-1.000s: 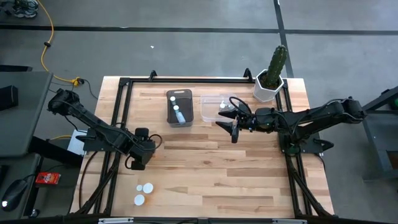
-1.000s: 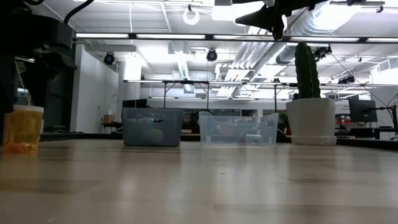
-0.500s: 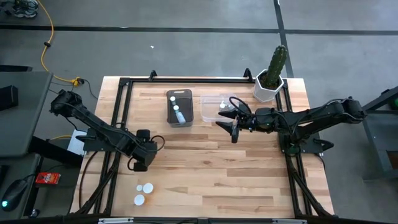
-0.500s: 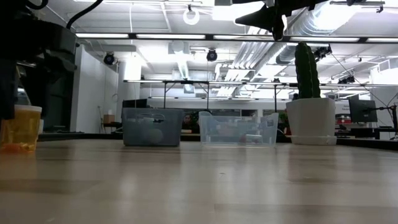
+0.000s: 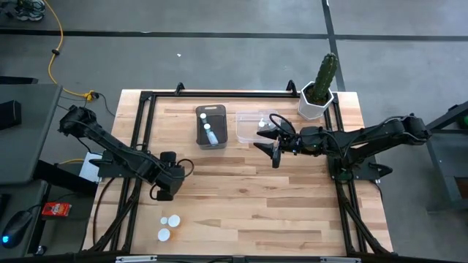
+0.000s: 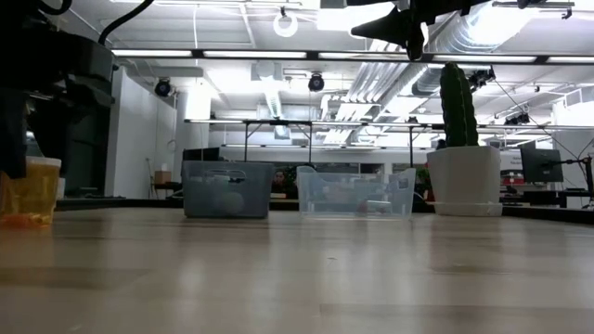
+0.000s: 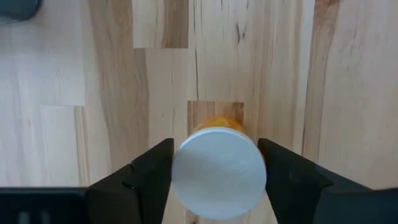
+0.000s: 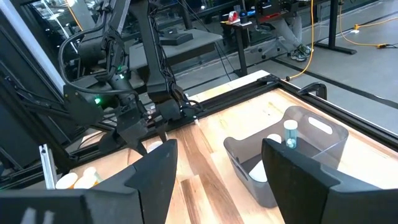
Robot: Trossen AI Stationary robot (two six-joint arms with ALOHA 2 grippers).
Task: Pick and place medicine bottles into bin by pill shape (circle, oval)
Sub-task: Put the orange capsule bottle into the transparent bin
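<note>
My left gripper (image 5: 165, 188) is at the table's left side, shut on an orange medicine bottle with a white cap (image 7: 219, 171); the bottle also shows in the low view (image 6: 35, 193). Three more white-capped bottles (image 5: 170, 223) stand upright near the front left. My right gripper (image 5: 274, 148) hangs open and empty above the table beside the clear bin (image 5: 251, 126); its fingers show wide apart in the right wrist view (image 8: 217, 186). The grey bin (image 5: 210, 126) holds bottles, one bluish (image 8: 290, 134). My left gripper pinches the bottle at the sides of its white cap (image 7: 180, 177) between its two fingers. The fingers come from above, pointing down. The bottle is upright with its orange body (image 6: 42, 199) below the fingers. I cannot tell whether its base is on the table.
A white pot with a cactus (image 5: 316, 97) stands at the far right corner, also in the low view (image 6: 462, 176). The two bins stand side by side at the far middle (image 6: 227, 190) (image 6: 355, 192). Black frame rails (image 5: 139, 131) run along the table's edges.
My left gripper has gone down a little at the orange bottle, which stays upright; over the last half second it has kept still.
</note>
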